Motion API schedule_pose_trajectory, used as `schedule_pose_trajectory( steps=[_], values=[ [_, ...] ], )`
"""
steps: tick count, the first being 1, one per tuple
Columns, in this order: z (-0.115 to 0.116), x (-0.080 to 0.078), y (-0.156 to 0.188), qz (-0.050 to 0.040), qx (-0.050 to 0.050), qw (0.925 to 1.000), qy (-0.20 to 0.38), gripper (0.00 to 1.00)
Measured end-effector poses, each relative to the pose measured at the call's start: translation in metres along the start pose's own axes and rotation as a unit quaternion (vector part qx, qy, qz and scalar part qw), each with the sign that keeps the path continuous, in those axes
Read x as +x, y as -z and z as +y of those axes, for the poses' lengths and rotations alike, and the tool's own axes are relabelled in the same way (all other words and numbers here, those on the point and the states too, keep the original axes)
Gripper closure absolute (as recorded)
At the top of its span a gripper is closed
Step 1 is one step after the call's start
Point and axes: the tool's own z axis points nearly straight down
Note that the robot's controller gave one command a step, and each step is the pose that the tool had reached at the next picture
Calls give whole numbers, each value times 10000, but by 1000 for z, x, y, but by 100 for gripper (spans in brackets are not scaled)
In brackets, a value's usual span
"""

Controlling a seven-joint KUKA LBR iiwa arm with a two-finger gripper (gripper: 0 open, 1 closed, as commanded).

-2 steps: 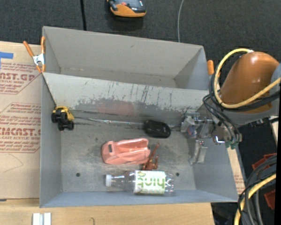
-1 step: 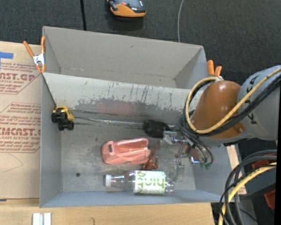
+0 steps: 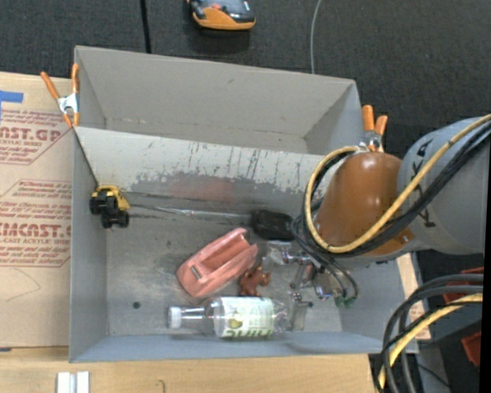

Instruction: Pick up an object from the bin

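The gripper is seen low in the lower right of the grey bin, at the right end of a clear plastic bottle laid on its side along the lower wall. Whether it is spread or closed cannot be told. A small reddish-brown thing and a pink tape dispenser are placed just left of it, a black object above, and a yellow-black piece far left.

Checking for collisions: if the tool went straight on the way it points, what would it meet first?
Probably the right end of the clear bottle lying by the near wall, just under the tool. Depth is unclear; it might instead reach bare bin floor beside it.
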Motion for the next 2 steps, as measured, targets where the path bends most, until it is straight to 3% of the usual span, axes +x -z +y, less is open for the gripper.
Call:
schedule_pose_trajectory(
  steps=[1, 2],
  values=[
    [21, -3, -12, -21, 2, 9974, 727, 0],
    [48, -7, -66, -96, 22, 9933, 1150, 0]
  ],
)
